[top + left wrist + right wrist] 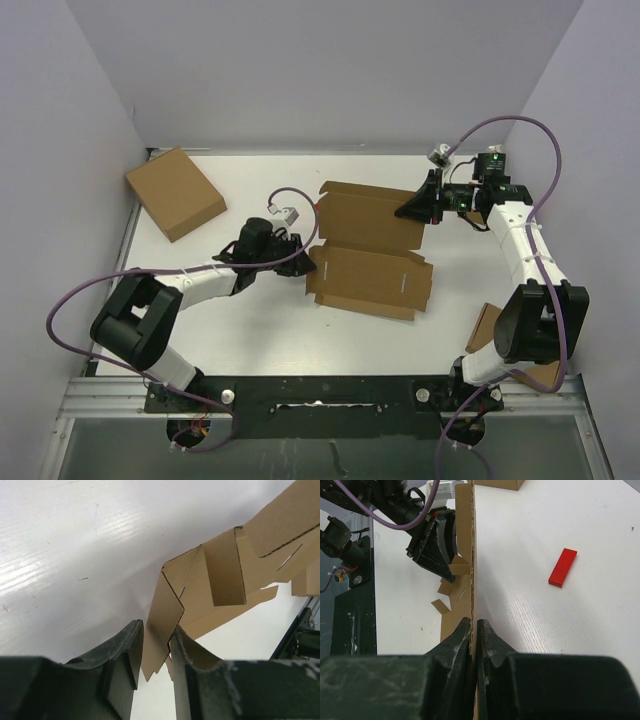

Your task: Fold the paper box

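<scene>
Stock on the white counter, listed left to right. Closed box, brown cardboard, one: far left corner, well apart from the work and untouched by either arm. Left gripper, one: jaws closing on a small bent flap at the left edge of the paper box. Paper box, one: mid-counter between the two arms, a partly folded blank of two broad panels with slots and side tabs. Right gripper, one: jaws clenched on the thin right-hand edge of the far panel, which the right wrist view shows edge-on. Cardboard piece, one: near right corner, largely hidden behind the right arm, so whether it is a flat blank or a folded box cannot be told. Red block, one: lies bare on the counter beyond the far panel, seen clearly only in the right wrist view, clear of the cardboard. Progress, by estimate: early. One end of the blank is gripped and the left-hand tabs are creased upward, with the far panel raised and the near panel mostly flat. Outstanding: raising the walls, tucking the tabs into their slots, and bringing the lid panel over to close.
</scene>
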Robot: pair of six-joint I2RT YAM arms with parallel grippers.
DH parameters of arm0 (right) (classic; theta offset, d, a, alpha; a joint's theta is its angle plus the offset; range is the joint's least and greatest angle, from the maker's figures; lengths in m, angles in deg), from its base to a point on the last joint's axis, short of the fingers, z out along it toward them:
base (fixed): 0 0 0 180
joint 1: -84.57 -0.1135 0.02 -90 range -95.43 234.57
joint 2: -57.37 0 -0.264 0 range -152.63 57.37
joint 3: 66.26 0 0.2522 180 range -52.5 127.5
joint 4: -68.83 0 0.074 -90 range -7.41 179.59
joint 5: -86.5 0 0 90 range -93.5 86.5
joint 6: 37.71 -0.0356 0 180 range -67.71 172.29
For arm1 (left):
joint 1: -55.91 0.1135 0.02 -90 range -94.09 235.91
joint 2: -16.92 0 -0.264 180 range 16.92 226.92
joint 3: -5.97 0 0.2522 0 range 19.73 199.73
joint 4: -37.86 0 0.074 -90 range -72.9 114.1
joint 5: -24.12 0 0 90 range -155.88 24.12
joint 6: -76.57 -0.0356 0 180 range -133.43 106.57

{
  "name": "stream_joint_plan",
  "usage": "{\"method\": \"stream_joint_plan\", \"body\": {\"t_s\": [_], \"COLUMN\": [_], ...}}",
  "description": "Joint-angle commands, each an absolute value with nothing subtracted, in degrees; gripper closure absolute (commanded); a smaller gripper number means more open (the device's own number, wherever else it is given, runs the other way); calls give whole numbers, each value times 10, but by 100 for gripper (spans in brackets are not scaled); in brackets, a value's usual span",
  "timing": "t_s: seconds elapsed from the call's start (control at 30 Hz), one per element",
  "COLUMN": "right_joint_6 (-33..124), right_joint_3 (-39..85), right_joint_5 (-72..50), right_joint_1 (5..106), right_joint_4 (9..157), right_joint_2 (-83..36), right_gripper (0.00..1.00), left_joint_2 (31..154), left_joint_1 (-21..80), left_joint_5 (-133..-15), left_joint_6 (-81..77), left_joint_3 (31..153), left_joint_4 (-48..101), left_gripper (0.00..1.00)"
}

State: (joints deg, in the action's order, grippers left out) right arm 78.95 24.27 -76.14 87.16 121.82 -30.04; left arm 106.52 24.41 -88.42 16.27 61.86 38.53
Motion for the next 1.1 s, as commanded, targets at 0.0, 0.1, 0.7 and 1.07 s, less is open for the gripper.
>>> {"method": "stream_joint_plan", "body": {"t_s": [0.0, 0.1, 0.7, 1.07], "right_joint_6": [787, 788, 866, 761], "right_joint_3": [254, 267, 249, 202], "right_joint_5": [-772, -768, -837, -869], "right_joint_1": [874, 875, 847, 843], "right_joint_4": [1196, 1201, 1203, 1189], "right_joint_2": [-272, -276, -316, -340], "right_gripper": [100, 100, 100, 100], "left_joint_2": [1066, 1060, 1131, 1143], "left_joint_1": [244, 247, 251, 240], "left_joint_5": [-869, -879, -793, -780], "left_joint_6": [148, 143, -136, -180], "left_joint_3": [645, 644, 573, 469], "left_joint_4": [374, 386, 805, 949], "left_gripper": [77, 92, 100, 100]}}
